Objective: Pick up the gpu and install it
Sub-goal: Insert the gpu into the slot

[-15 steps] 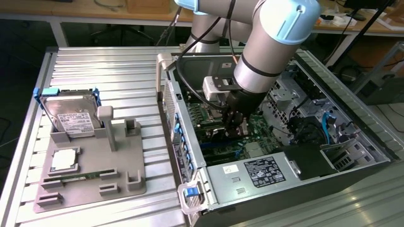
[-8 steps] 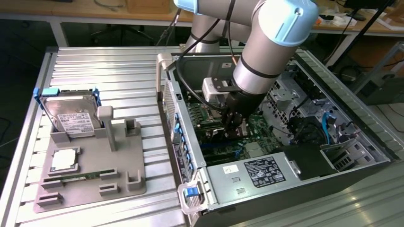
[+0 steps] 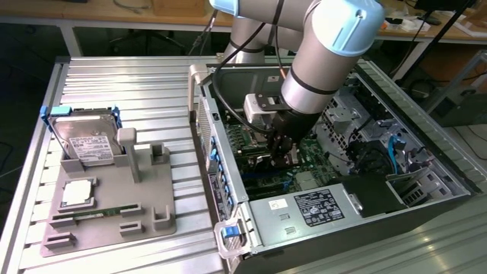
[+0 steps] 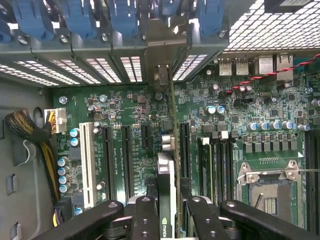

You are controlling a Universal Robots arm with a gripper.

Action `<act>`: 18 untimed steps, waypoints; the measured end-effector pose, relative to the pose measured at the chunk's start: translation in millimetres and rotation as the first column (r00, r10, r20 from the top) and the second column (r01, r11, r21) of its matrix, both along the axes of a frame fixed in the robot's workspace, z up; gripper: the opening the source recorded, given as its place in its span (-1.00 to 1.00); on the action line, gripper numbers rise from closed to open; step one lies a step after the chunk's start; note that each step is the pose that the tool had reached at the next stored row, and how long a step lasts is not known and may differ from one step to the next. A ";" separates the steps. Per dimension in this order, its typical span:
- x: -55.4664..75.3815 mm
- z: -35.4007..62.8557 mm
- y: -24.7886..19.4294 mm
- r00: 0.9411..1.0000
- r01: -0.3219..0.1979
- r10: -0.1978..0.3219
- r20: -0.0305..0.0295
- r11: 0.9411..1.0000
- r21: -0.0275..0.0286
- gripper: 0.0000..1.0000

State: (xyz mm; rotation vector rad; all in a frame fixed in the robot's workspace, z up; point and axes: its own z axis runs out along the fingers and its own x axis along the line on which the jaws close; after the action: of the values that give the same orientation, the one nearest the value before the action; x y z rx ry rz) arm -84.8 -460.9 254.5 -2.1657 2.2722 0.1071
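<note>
In the wrist view the gpu [image 4: 167, 185] is edge-on, a thin card with a black shroud and green board, and its silver end bracket [image 4: 161, 75] reaches the case's rear slot openings. My gripper [image 4: 170, 225] is shut on it, one black finger [image 4: 145, 217] on each side. The card stands upright along a black expansion slot of the green motherboard [image 4: 240, 100]; I cannot tell whether it sits fully in the slot. In the exterior view my gripper [image 3: 283, 151] is deep inside the open computer case [image 3: 320, 211], pointing down at the motherboard.
A white slot [image 4: 87, 165] and black slots lie beside the card, with the processor socket [image 4: 270, 192] and a sleeved cable bundle [image 4: 30, 130] further off. On the exterior view's left, a grey fixture [image 3: 114, 217] holds a hard drive [image 3: 88, 140], a processor [image 3: 78, 193] and a memory stick [image 3: 95, 214].
</note>
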 end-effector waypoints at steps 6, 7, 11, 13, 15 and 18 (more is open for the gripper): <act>0.0 1.7 -0.9 1.000 0.004 -0.004 0.000 1.000 0.000 -0.47; 0.0 1.6 -1.4 1.000 0.007 -0.007 0.000 1.000 0.000 -0.47; -0.1 1.3 -1.4 1.000 0.007 -0.007 0.000 1.000 0.000 -0.47; -0.3 0.3 -1.1 1.000 0.007 -0.007 0.000 1.000 0.000 -0.47; -0.7 -1.0 -0.6 1.000 0.007 -0.007 0.001 1.000 0.000 -0.47; -1.0 -2.6 -0.1 1.000 0.007 -0.007 0.001 1.000 -0.001 -0.47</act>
State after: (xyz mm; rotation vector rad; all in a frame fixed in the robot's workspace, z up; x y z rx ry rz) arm -85.8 -461.1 252.0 -2.1574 2.2797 0.1044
